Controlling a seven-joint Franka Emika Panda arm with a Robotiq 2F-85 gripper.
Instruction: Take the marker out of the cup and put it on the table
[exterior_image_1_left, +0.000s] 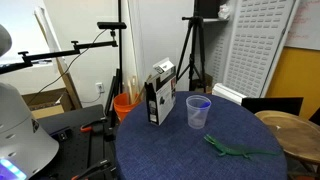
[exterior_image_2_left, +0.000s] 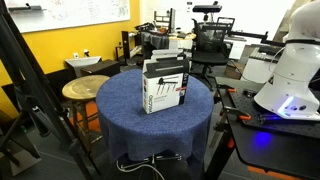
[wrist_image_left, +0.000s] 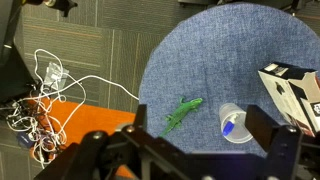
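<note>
The translucent cup (exterior_image_1_left: 199, 112) stands upright on the round blue speckled table (exterior_image_1_left: 190, 155), beside a black-and-white carton. The blue marker (exterior_image_1_left: 202, 103) sits inside the cup. In the wrist view the cup (wrist_image_left: 241, 111) is seen from above with the marker (wrist_image_left: 231, 127) leaning in it. My gripper (wrist_image_left: 203, 128) is open and empty, high above the table (wrist_image_left: 220, 50), with the cup near its right-hand finger. The gripper does not show in either exterior view. In an exterior view the table (exterior_image_2_left: 150, 125) shows, but the carton hides the cup.
A green toy lizard (exterior_image_1_left: 232, 150) (wrist_image_left: 182, 113) lies on the table beside the cup. The carton (exterior_image_1_left: 159, 95) (exterior_image_2_left: 165, 85) (wrist_image_left: 295, 90) stands near the cup. An orange bucket (exterior_image_1_left: 124, 104), a wooden stool (exterior_image_2_left: 82, 90), tripods and floor cables (wrist_image_left: 45, 100) surround the table.
</note>
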